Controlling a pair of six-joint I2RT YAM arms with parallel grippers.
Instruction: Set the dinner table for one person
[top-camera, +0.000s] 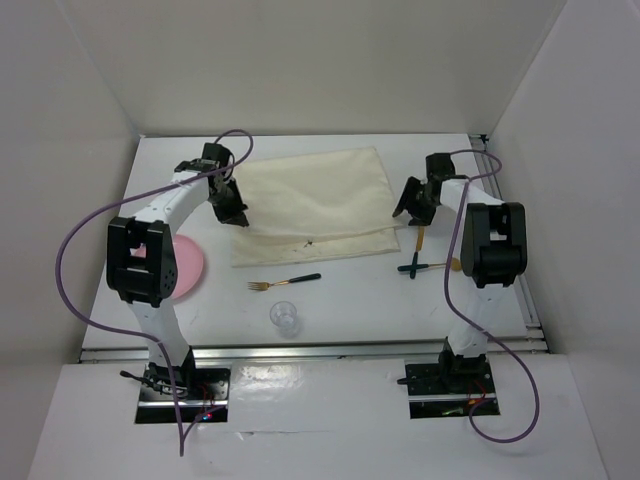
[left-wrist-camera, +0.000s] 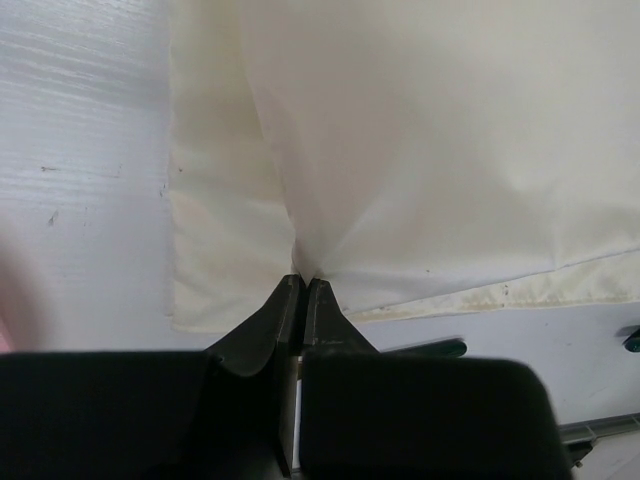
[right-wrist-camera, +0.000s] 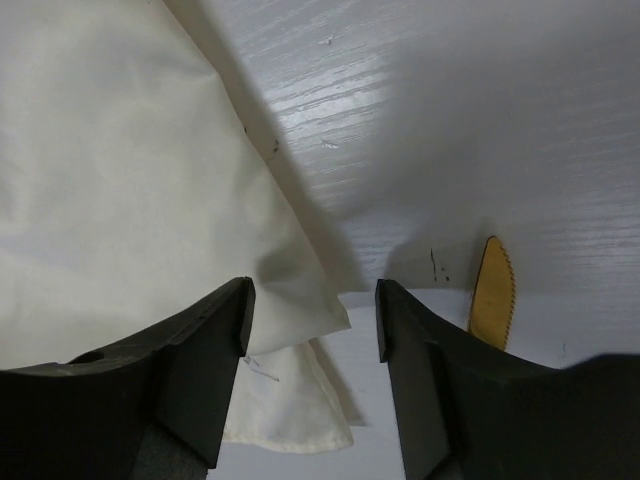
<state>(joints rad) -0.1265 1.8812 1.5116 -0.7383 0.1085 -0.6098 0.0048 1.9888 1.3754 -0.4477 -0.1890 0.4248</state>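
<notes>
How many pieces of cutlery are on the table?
3. The fork lies between the cloth mat and the cup; a knife and apparently a spoon lie crossed beside the right arm, which may hide more.

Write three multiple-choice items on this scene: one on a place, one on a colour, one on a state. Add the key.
1. Relative to the cloth mat, where is the pink plate?
A. on it
B. left of it, on the dinner table
C. right of it

2. The tines of the fork are:
A. pink
B. white
C. gold

3. The left hand is:
A. shut on the cloth mat
B. open over the fork
C. shut on the pink plate

Key:
1 B, since the top view shows the plate off the mat's left edge.
2 C, since the tines look yellow-gold against a dark handle.
3 A, since the left wrist view shows its tips meeting on a pinched fold of cloth.
</notes>
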